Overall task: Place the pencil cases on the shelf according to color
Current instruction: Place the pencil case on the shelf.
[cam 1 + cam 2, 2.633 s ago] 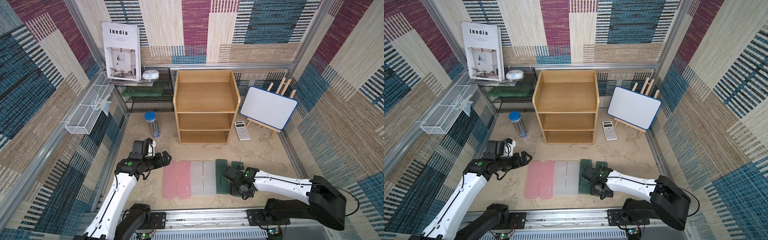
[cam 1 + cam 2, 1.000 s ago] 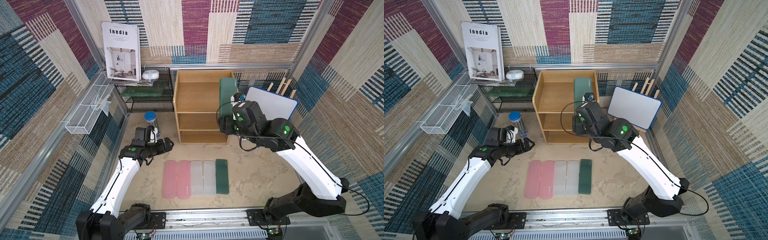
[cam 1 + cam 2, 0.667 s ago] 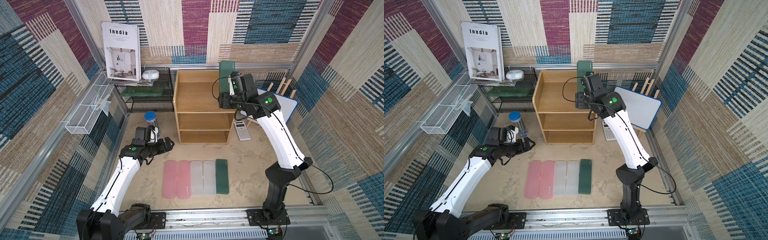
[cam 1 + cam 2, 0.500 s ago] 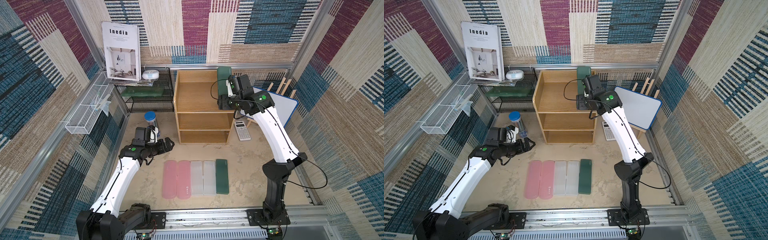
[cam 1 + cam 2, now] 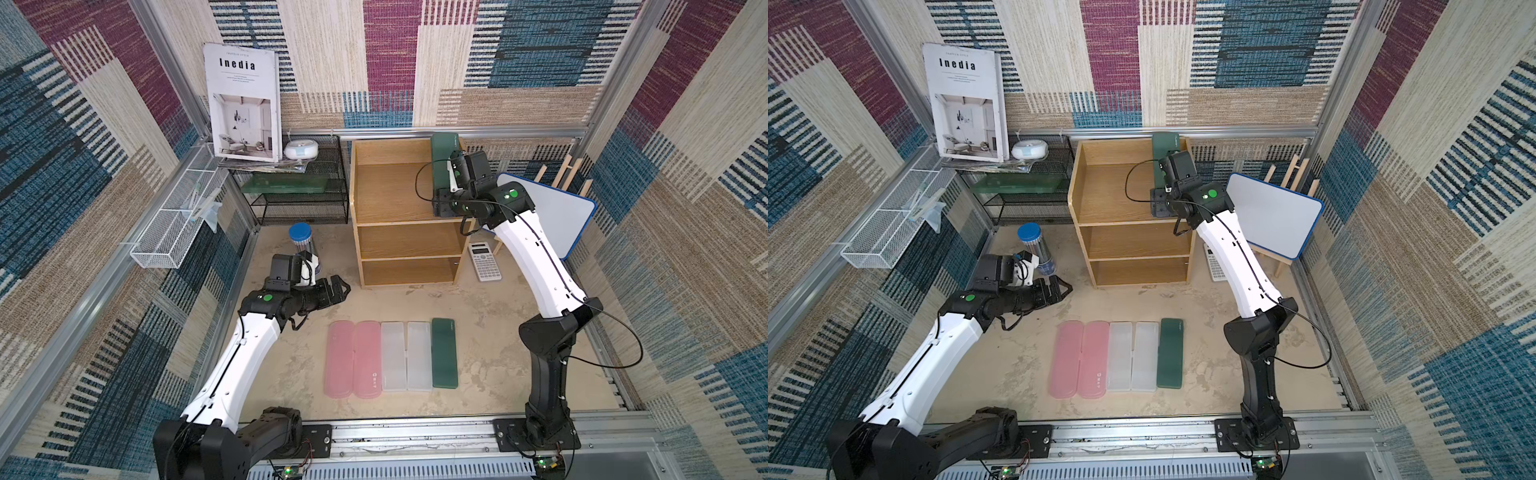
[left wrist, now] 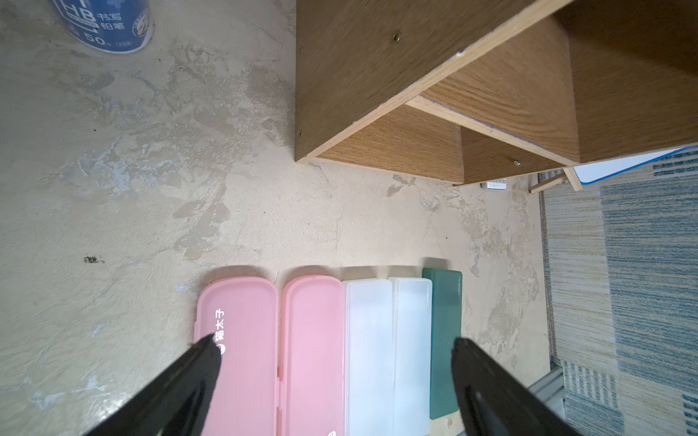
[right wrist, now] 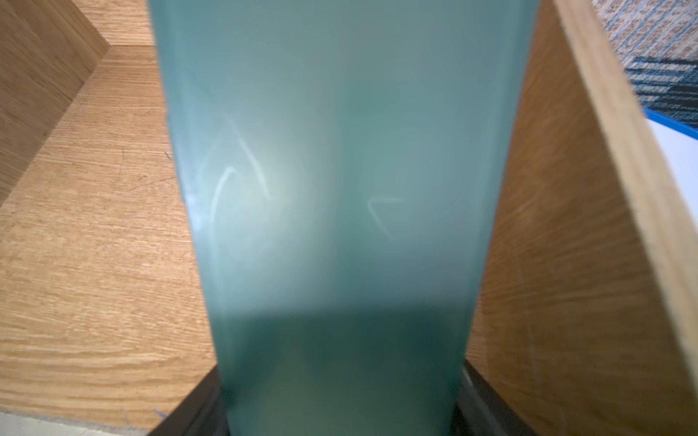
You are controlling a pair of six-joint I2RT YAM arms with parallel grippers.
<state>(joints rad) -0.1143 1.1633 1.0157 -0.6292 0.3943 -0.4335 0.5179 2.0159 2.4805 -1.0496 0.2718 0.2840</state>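
Seen from right wrist and both top views: right gripper (image 7: 342, 415) clenched on green pencil case (image 7: 340, 170) over shelf (image 7: 94, 226); earlier on table. Left gripper (image 6: 336, 345) open.

Woven patchwork walls (image 5: 390, 62) in blue, maroon and beige enclose a mottled sandy desk (image 5: 490, 332). A black wire-mesh rack (image 5: 299, 208) stands at the back; a white wire basket (image 5: 166, 237) hangs on a side wall.

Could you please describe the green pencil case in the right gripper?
The held case is long, flat, round-cornered dark green plastic, closed, with faint scratches. The right gripper clamps its near end; it extends lengthwise over the top tier of the shelf, beside a side panel. Whether it touches wood is unclear.
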